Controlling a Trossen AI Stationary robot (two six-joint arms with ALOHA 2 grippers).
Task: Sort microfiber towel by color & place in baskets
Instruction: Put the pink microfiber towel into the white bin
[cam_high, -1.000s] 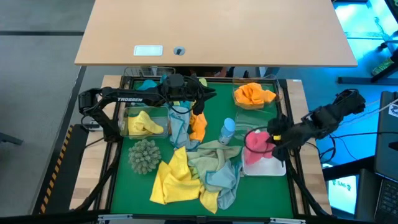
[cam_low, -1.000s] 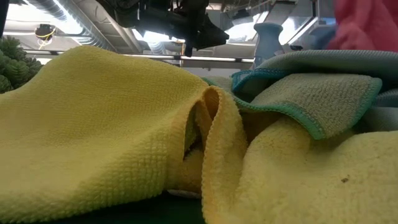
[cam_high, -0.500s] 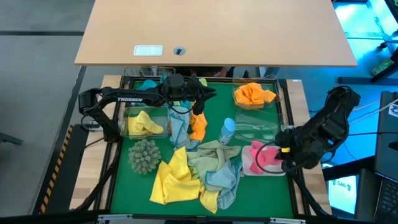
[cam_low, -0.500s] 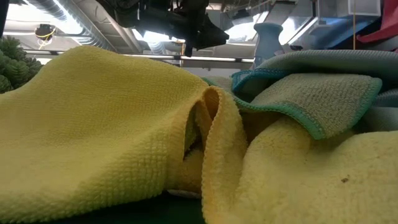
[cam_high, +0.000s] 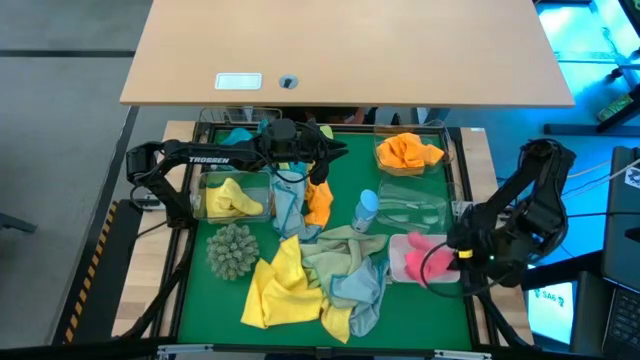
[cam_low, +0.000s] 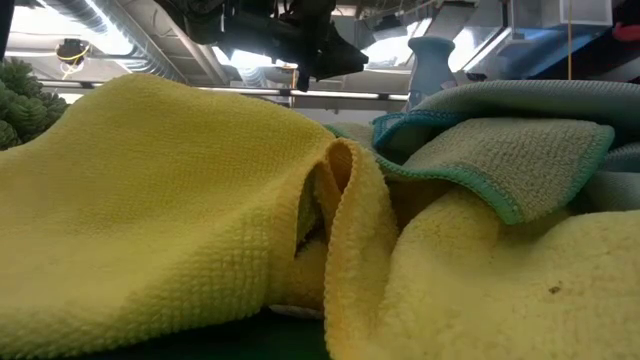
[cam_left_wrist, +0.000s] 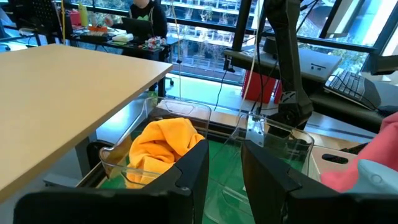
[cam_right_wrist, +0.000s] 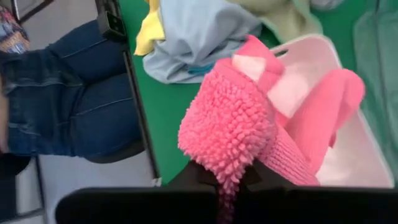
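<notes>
Right gripper over white basket at green tabletop edge, fingers clamped on pink microfiber towel; left gripper at rear, fingers narrowly apart, holding nothing; mixed towel pile in middle

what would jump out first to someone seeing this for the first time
Probably the heap of yellow, light green and light blue towels in the middle of the green mat, by the spiky ball. Next, the pink towel at the white basket on the right, pinched in the right gripper, which is shut on it. The left gripper hangs over the back of the mat with nothing in its fingers.
</notes>
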